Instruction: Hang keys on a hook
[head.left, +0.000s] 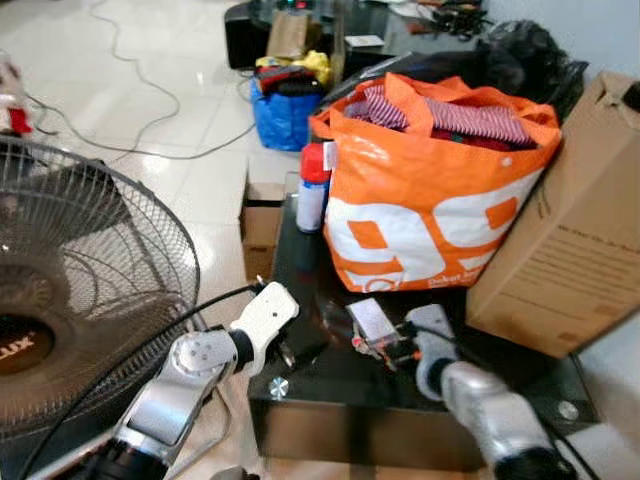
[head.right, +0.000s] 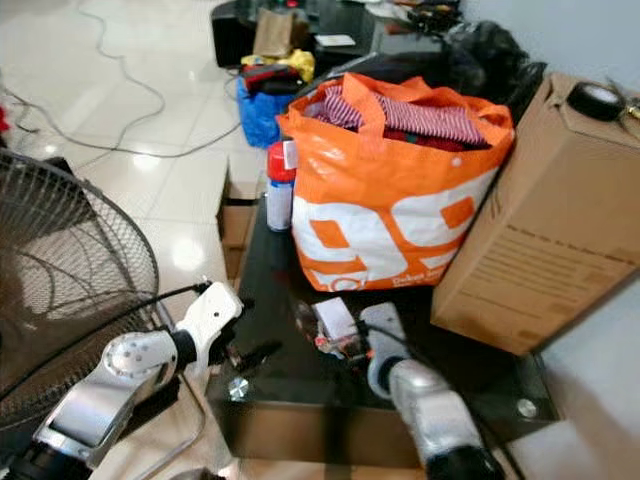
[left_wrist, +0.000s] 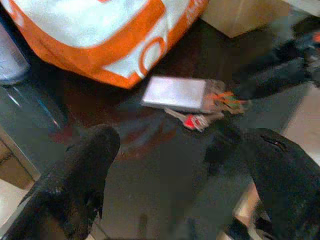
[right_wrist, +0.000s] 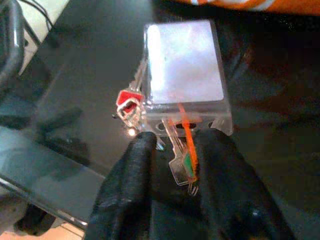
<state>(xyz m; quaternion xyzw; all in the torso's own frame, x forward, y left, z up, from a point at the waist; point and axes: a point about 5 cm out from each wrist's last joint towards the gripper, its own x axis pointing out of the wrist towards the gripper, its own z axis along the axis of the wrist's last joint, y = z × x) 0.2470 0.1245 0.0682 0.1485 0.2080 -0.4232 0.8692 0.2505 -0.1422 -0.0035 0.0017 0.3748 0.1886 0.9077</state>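
The keys (right_wrist: 177, 150) lay on the dark glass table (head.left: 330, 385), a small bunch with a red tab and an orange cord, attached to a clear plastic card holder (right_wrist: 182, 67) that rested flat just in front of the orange shopping bag (head.left: 430, 200). The right gripper (right_wrist: 170, 160) hovered above the table at the bunch, its two black fingers (right_wrist: 132, 170) close on either side of a silver key and the cord, nearly pinched together; whether they truly gripped it could not be told. The left gripper (left_wrist: 180, 170) hovered near the table's front corner with its fingers spread wide and nothing between them. A red-capped spray can (head.left: 313, 185) stood beside the bag, a cardboard box (head.left: 570, 240) leaned against the bag's other side, and a floor fan (head.left: 80, 290) stood to the robot's left.
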